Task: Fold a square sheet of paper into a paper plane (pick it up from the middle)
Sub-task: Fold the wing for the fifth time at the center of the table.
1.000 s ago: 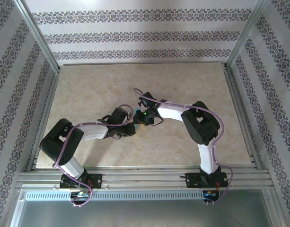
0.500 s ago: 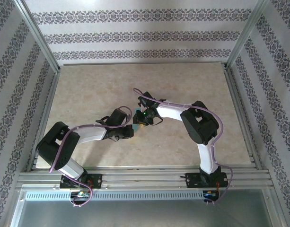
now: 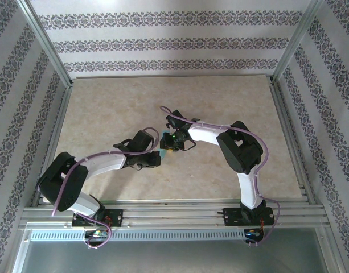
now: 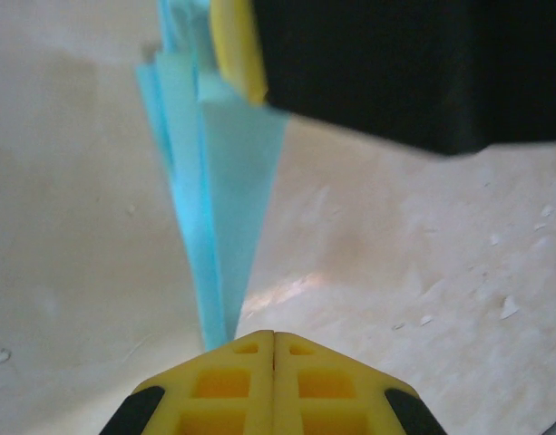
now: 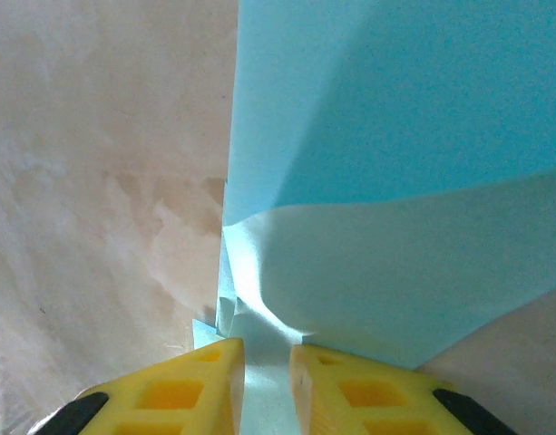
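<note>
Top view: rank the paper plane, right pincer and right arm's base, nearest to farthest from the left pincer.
1. paper plane, held by the left pincer
2. right pincer, just beyond, up-right
3. right arm's base, near-right table edge

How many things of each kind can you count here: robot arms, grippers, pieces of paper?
Robot arms: 2 (left arm, right arm)
Grippers: 2 (left gripper, right gripper)
Pieces of paper: 1 (folded turquoise paper)
Total: 5
</note>
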